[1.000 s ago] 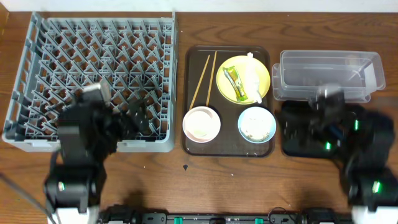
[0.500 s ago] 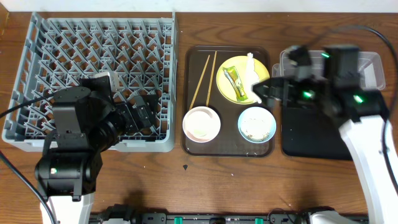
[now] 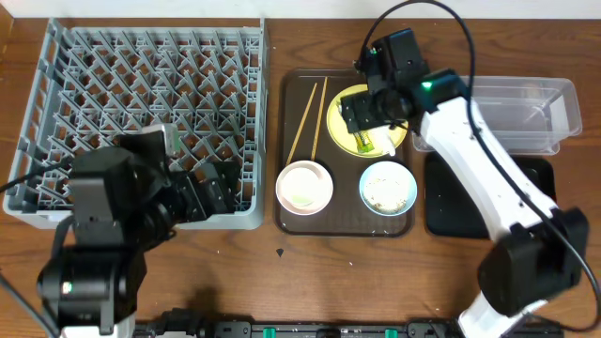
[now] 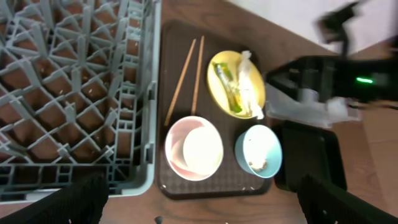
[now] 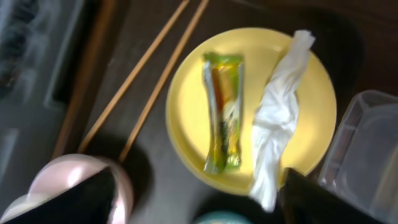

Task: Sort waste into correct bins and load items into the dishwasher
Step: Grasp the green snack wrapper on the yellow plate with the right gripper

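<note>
The grey dish rack fills the left. The brown tray holds chopsticks, a yellow plate, a white-pinkish bowl and a light blue bowl with rice scraps. My right gripper hangs open over the plate, which carries the green-yellow wrapper and the white tissue; its fingers hold nothing. My left gripper is open and empty at the rack's front right corner. A white round shape inside the pinkish bowl may be the cup.
The clear tub stands at the back right, with the black tray in front of it. The right arm reaches across from the tub side. The left wrist view also shows the rack and the blue bowl.
The right arm swung from above the black tray, leftward and back, to above the yellow plate. The left arm shifted only slightly near the rack's front edge.
</note>
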